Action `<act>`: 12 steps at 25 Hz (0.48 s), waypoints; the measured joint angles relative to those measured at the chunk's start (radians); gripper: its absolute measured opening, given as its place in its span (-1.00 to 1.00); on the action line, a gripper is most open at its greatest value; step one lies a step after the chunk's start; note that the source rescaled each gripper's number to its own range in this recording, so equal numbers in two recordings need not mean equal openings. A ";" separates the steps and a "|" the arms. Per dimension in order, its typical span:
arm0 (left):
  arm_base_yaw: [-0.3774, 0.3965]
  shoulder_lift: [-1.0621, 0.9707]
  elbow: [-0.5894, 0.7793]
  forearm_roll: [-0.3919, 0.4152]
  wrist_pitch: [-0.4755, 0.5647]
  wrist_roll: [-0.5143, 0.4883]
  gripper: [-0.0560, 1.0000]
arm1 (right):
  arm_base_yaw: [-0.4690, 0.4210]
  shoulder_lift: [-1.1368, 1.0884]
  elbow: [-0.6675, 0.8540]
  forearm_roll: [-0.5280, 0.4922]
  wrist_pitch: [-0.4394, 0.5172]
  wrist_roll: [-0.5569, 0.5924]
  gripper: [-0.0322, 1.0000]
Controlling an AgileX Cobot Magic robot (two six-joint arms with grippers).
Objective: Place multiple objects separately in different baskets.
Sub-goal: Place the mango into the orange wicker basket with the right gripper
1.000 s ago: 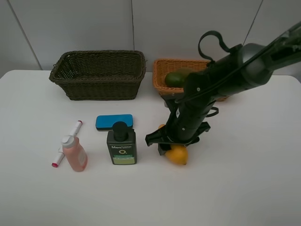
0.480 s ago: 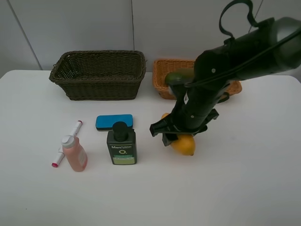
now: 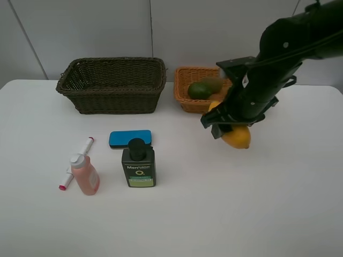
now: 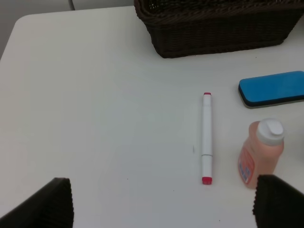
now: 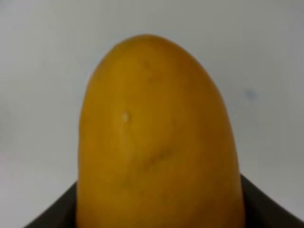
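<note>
Mango (image 3: 236, 137) is in the grip of the right gripper (image 3: 225, 127), whose jaws are clamped around its middle, so both ends show in the high view. It hangs just in front of the orange basket (image 3: 185, 103), outside the rim; how far it is above the table (image 3: 268, 203) is hard to judge. In the right wrist view the mango (image 5: 159, 137) fills the middle of the picture, out of focus, with only dark slivers of the jaws at the lower corners.

Inside the orange basket lie a dark green avocado (image 3: 199, 90) and, behind it, a duller brownish fruit (image 3: 214, 83) partly covered by the avocado. The right arm hides the right end of the basket.

Beside the orange basket stands the dark basket (image 3: 112, 96). Well in front of the orange basket, on the dark basket's side, are the blue eraser (image 3: 130, 138), pump bottle (image 3: 139, 166), pink bottle (image 3: 84, 175) and marker (image 3: 87, 144), its middle hidden behind the pink bottle.

The left gripper (image 4: 166, 204) is cut off: only two dark fingertips show, spread wide over bare table
</note>
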 joint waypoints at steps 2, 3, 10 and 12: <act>0.000 0.000 0.000 0.000 0.000 0.000 1.00 | -0.034 0.000 -0.029 -0.003 0.010 -0.055 -0.88; 0.000 0.000 0.000 0.000 0.000 0.000 1.00 | -0.053 0.000 -0.051 -0.004 0.011 -0.085 -0.88; 0.000 0.000 0.000 0.000 0.000 0.000 1.00 | -0.169 0.036 -0.237 -0.021 0.011 -0.244 -0.88; 0.000 0.000 0.000 0.000 0.000 0.000 1.00 | -0.194 0.075 -0.291 -0.024 0.011 -0.298 -0.88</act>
